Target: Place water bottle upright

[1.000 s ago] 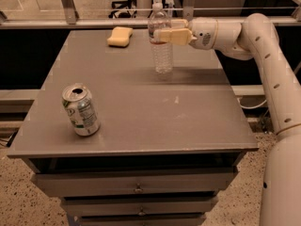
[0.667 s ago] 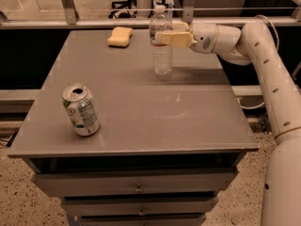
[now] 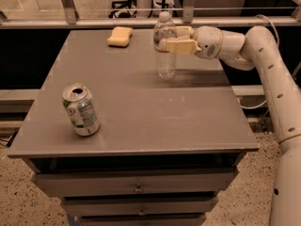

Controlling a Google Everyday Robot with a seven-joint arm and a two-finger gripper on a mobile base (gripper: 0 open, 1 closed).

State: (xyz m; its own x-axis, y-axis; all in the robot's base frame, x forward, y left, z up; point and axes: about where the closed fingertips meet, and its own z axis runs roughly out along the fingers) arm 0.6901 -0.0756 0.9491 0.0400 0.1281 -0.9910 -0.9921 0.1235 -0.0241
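The water bottle [image 3: 166, 55], clear and ribbed with a white cap, stands upright at the back middle of the grey table [image 3: 141, 112]. Its base is down at the table top. My gripper [image 3: 168, 40] reaches in from the right. Its tan fingers [image 3: 178, 46] straddle the bottle's upper part at the label band and are opening. The white arm [image 3: 263, 55] curves away to the right edge of the view.
A green-and-white soda can [image 3: 81, 109] stands at the front left of the table. A yellow sponge [image 3: 120, 36] lies at the back, left of the bottle. A metal rail [image 3: 94, 21] runs behind the table. Drawers [image 3: 136, 187] sit below the table top.
The bottle and my gripper have shifted slightly down and to the right together. The can and sponge have not moved.
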